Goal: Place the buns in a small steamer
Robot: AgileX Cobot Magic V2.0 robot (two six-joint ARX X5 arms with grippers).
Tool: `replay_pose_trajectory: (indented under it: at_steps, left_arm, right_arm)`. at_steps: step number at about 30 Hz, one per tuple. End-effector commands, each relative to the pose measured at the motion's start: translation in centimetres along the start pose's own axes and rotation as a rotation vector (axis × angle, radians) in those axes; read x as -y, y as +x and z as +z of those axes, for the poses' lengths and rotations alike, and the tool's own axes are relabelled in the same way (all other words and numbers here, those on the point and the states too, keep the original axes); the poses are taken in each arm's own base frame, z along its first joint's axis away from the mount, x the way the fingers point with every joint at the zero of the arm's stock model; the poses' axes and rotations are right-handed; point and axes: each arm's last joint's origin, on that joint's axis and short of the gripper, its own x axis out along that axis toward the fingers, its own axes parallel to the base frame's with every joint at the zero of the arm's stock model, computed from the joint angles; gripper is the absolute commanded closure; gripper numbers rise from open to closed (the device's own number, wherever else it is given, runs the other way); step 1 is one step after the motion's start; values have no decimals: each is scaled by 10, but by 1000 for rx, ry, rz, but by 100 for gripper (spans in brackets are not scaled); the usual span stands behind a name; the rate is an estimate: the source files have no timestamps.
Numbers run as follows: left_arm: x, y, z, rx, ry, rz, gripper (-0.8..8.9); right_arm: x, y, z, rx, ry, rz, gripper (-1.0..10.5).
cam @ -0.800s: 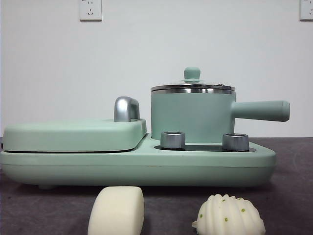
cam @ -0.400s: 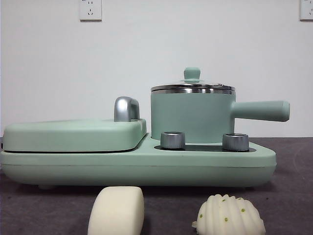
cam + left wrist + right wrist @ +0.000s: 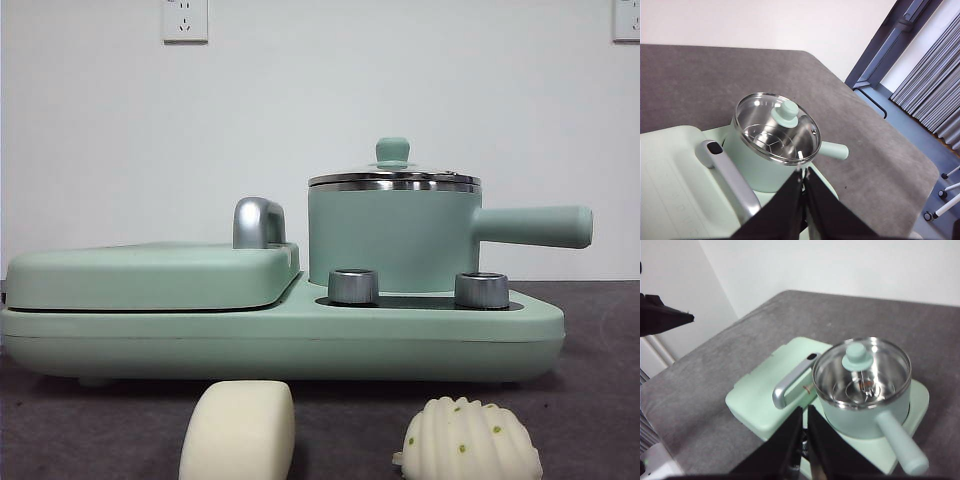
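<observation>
Two buns lie on the grey table in front of the appliance in the front view: a smooth cream bun point(image 3: 238, 430) on the left and a ridged bun with green specks point(image 3: 468, 440) on the right. The small steamer point(image 3: 392, 235), a mint-green pot with its glass lid on, stands on the appliance's right side, its handle pointing right. My left gripper point(image 3: 803, 175) hovers shut above and short of the steamer point(image 3: 775, 135). My right gripper point(image 3: 804, 412) is likewise shut and raised near the steamer point(image 3: 862, 385). Neither gripper appears in the front view, and neither wrist view shows the buns.
A flat mint-green griddle cover point(image 3: 150, 275) with a chrome handle point(image 3: 258, 222) fills the appliance's left half. Two steel knobs point(image 3: 353, 286) sit in front of the pot. A dark arm part point(image 3: 660, 315) shows at the right wrist view's edge.
</observation>
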Motion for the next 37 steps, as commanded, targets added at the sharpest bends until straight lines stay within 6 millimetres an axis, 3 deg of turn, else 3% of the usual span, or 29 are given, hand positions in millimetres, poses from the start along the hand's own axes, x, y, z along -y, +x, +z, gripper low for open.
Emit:
replay_pose_trajectory:
  at_steps: [1,3,7,10,25,30,37]
  left_arm:
    - [2,0,5,13,29,-15,756]
    - [2,1,5,12,40,-15,673]
    - [2,1,5,13,40,-14,409]
    - [2,1,5,14,39,-13,310]
    - [-3,10,8,-10,-32,-7,312]
    - [-10,29,25,-39,-47,0,312]
    - [-20,72,60,-177,-66,13,312]
  right_arm:
    - [-1,-1,2,-5,-10,-11,917]
    - [-1,-1,0,-14,-1,-26,824]
    - [0,-1,0,-19,4,-30,565]
    - [0,-1,0,-19,4,-30,497]
    - [-1,-1,0,-18,22,-26,480]
    - [-1,-1,0,-18,22,-26,480]
    - [-1,-1,0,-18,22,-26,480]
